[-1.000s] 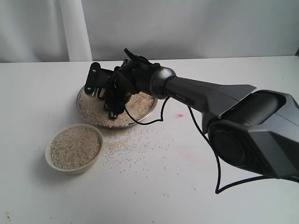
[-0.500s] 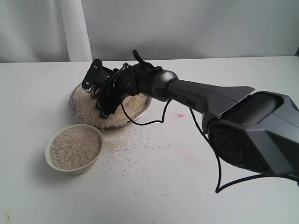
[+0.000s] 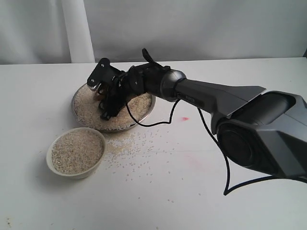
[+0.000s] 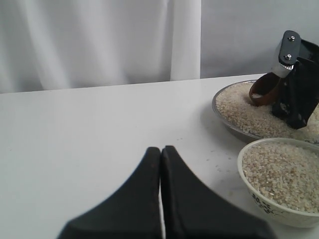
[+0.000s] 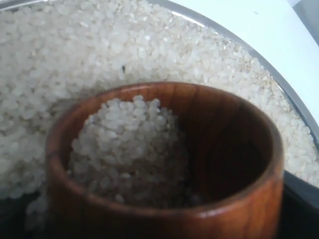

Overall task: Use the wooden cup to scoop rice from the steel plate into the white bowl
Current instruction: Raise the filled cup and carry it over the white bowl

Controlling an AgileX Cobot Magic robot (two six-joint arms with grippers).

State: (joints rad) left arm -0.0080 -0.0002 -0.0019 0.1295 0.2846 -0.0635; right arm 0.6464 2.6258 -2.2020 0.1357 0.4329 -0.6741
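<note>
Steel plate shifted left, wooden cup part-full

One steel plate, one white bowl, one wooden cup, one table. Two grippers: left gripper, right gripper. Three lots of rice, plus loose grains past counting.

1. A white table stretches wide, its top plain and matte.
2. A small pink smudge marks it near the middle.
3. Behind the far edge hangs a pale curtain in soft upright folds.
4. The light is even, and the shadows are faint.
</note>
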